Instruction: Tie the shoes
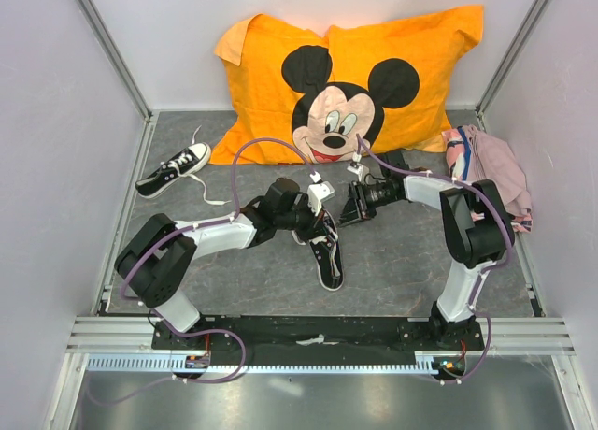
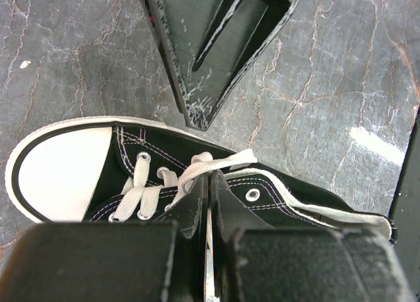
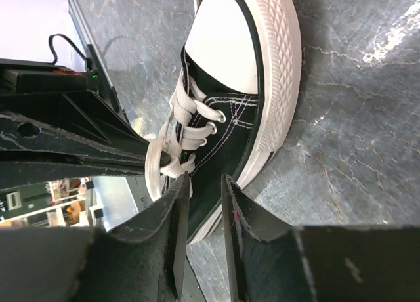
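- Left pincer (image 2: 209,182) is pressed together over the middle of the near shoe (image 1: 329,262). Its fingers (image 2: 190,213) nip a white lace (image 2: 222,163), which shows as a thin strip in the slit between them.
- The right pincer (image 3: 205,184) meets it from the opposite side, just beside it. Its fingers (image 3: 176,216) stand a little apart, and the shoe's black side and white sole show through the gap.
- The near shoe sits sole down on the grey marbled tabletop (image 1: 411,262), between the two arms and ahead of their bases. Its white toe cap (image 2: 59,167) lies clear of both pincers, and the lacing runs loose through the eyelets.
- The far shoe (image 1: 175,170) lies toward the far left corner, well apart from the arms, with trailing laces (image 1: 213,198) spread over the tabletop.
- A pink cloth bundle (image 1: 495,168) is heaped at the far right, near the right arm's elbow.
- An orange pillow (image 1: 271,65) printed with a Mickey Mouse face leans against the back wall.
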You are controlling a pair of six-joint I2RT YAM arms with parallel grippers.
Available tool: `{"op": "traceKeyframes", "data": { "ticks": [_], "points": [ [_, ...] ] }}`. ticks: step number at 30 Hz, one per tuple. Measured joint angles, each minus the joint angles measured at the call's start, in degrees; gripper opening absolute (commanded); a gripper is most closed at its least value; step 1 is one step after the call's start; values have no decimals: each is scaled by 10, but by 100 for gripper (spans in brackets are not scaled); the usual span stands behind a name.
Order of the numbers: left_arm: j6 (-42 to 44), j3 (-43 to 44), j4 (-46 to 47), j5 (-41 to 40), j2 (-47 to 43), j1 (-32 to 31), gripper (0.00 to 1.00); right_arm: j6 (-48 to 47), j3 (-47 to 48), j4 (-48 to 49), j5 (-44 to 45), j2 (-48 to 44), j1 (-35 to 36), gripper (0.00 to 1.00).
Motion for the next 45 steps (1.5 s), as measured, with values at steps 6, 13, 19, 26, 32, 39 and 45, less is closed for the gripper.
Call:
{"op": "traceKeyframes", "data": {
  "ticks": [6,13,19,26,32,39,45],
  "points": [
    [0,0,0,1,0,0,2,10,0,8,-13,10,5,35],
    [4,0,1,2,2,0,2,12,0,8,-31,10,17,36],
    [5,0,1,3,2,0,1,16,0,9,-43,10,22,38],
    [5,0,0,3,2,0,1,17,0,12,-44,10,28,31],
    [7,0,0,6,3,0,2,23,0,16,-51,10,29,15],
    [10,0,0,13,3,0,2,29,-4,20,-59,10,30,0],
    [18,0,-5,16,3,0,13,31,-8,24,-55,10,30,0]
  ]
}}
